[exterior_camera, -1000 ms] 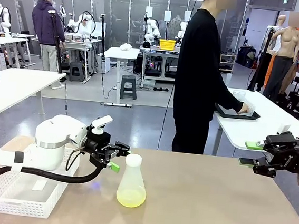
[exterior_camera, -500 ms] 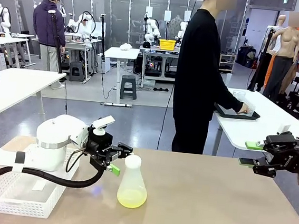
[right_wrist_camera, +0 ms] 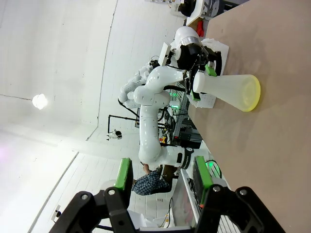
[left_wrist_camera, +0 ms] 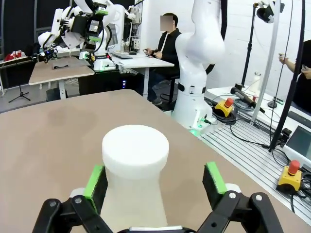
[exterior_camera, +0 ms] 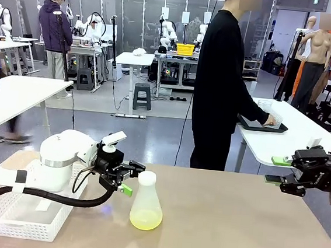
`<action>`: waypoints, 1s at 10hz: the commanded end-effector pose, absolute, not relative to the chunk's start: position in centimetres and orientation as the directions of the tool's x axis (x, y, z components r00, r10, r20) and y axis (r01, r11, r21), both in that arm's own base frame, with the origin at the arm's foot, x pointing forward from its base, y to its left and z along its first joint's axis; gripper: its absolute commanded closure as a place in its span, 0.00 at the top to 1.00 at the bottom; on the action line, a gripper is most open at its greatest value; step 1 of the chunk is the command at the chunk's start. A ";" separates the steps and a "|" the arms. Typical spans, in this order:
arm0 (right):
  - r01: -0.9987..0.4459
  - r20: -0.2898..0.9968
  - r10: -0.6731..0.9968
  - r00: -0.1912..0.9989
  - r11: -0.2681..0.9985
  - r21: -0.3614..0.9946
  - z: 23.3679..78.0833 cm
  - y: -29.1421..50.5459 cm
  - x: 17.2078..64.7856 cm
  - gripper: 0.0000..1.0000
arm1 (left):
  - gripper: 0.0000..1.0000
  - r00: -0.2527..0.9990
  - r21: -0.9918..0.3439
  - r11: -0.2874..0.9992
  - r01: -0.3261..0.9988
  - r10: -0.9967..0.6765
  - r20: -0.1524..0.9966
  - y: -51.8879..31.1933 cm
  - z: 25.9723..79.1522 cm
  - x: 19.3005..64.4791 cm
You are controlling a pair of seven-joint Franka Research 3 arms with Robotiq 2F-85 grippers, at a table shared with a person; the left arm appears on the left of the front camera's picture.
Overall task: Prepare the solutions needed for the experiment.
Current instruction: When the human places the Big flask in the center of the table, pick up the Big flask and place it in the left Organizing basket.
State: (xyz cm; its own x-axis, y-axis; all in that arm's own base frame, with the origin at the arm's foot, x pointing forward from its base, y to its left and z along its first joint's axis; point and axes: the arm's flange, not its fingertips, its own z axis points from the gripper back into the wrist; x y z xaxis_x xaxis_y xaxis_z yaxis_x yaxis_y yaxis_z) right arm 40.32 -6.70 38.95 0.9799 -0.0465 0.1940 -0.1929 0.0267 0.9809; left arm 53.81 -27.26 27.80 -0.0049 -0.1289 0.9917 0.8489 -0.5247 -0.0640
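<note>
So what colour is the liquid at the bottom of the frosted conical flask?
Pale yellow-green liquid; the front view shows it best.

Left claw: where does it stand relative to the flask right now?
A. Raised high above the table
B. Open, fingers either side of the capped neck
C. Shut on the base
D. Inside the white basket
B: the left claw is open, its green pads flanking the flask at the neck.
</note>
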 end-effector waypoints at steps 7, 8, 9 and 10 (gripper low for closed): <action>-0.198 0.199 -0.046 0.979 0.022 0.980 39.1 -6.7 40.4 0.64 | 1.00 -0.017 -0.050 -0.543 0.838 -0.117 0.993 -27.7 27.7 53.1; -0.198 0.199 -0.046 0.979 0.022 0.980 39.1 -6.7 40.4 0.64 | 1.00 -0.017 -0.050 -0.543 0.838 -0.117 0.993 -27.7 27.7 53.1; -0.198 0.199 -0.046 0.979 0.022 0.980 39.1 -6.7 40.4 0.64 | 1.00 -0.015 -0.052 -0.540 0.840 -0.120 0.993 -27.6 27.7 53.2; -0.198 0.199 -0.046 0.979 0.022 0.980 39.1 -6.7 40.4 0.64 | 1.00 -0.006 -0.043 -0.520 0.853 -0.093 0.996 -28.3 27.4 54.5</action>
